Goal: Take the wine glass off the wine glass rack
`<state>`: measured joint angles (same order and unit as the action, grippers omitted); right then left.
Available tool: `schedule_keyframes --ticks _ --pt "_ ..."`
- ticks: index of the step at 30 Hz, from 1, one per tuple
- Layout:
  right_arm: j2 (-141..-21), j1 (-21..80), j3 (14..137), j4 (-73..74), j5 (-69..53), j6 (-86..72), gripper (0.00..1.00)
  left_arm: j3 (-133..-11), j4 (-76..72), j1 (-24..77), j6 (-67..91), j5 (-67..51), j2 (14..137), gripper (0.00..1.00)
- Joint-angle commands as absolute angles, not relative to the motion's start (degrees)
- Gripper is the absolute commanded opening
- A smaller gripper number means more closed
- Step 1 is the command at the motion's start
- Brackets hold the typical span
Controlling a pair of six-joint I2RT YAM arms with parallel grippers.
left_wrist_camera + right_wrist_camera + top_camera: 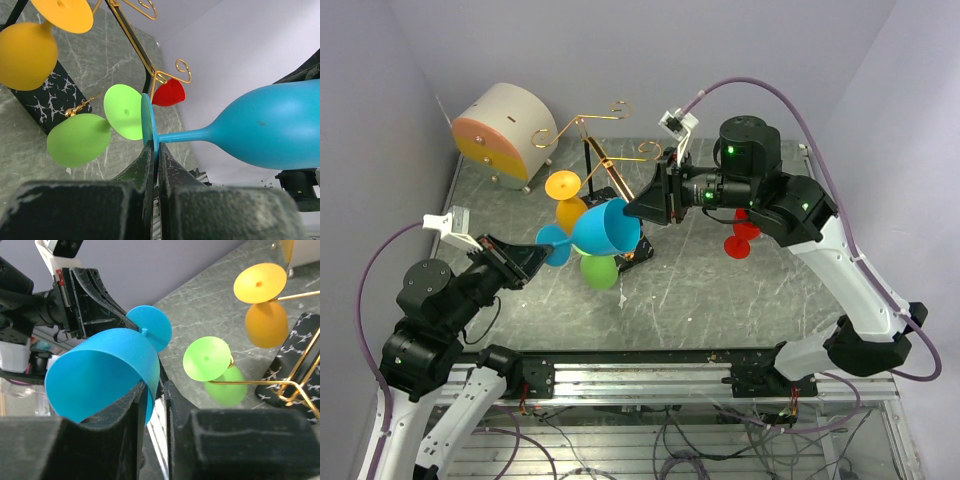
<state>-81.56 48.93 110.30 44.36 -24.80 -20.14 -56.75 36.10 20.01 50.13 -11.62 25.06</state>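
The blue wine glass [607, 228] is already off the wine glass rack [610, 160], held at its 6 o'clock between both arms: left jaws clamp its foot, right jaws pinch its rim; setting-down remains.

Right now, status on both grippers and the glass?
Left gripper shut on blue wine glass foot. Right gripper pinching its bowl rim. Glass off gold wire rack.

Top cam overhead; wrist cams close, share blue glass [270, 130].
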Motion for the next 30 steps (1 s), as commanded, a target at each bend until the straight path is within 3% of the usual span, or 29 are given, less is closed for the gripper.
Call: schedule_keyframes --ticks 1,3,8,13,17,24,30 --pt "-82.80 49.12 109.26 43.32 -26.01 -20.65 0.12 -58.74 32.87 19.78 49.83 -13.07 25.66 0.07" --pt "-82.99 49.13 109.45 43.16 -25.64 -20.92 0.00 -58.90 32.71 19.78 49.76 -12.98 25.80 0.07" --pt "-82.55 49.06 110.50 42.98 -22.06 -21.26 0.00 -59.33 32.57 19.78 49.28 -12.96 26.77 0.10" --pt "-81.86 49.04 112.40 44.07 -16.06 -20.68 0.00 -60.76 34.94 19.78 48.51 -10.14 28.10 0.45" --pt "-80.89 48.96 114.66 44.68 -8.18 -20.24 0.00 -62.80 39.15 19.78 47.01 -5.90 29.34 0.55" --pt "-81.26 48.41 122.23 46.89 12.57 -16.79 0.00 -63.84 43.06 19.78 41.31 2.06 28.74 0.54" --pt "-83.48 44.64 123.64 41.79 39.52 -10.84 0.00 -61.01 42.44 19.78 36.16 8.16 26.33 0.50"
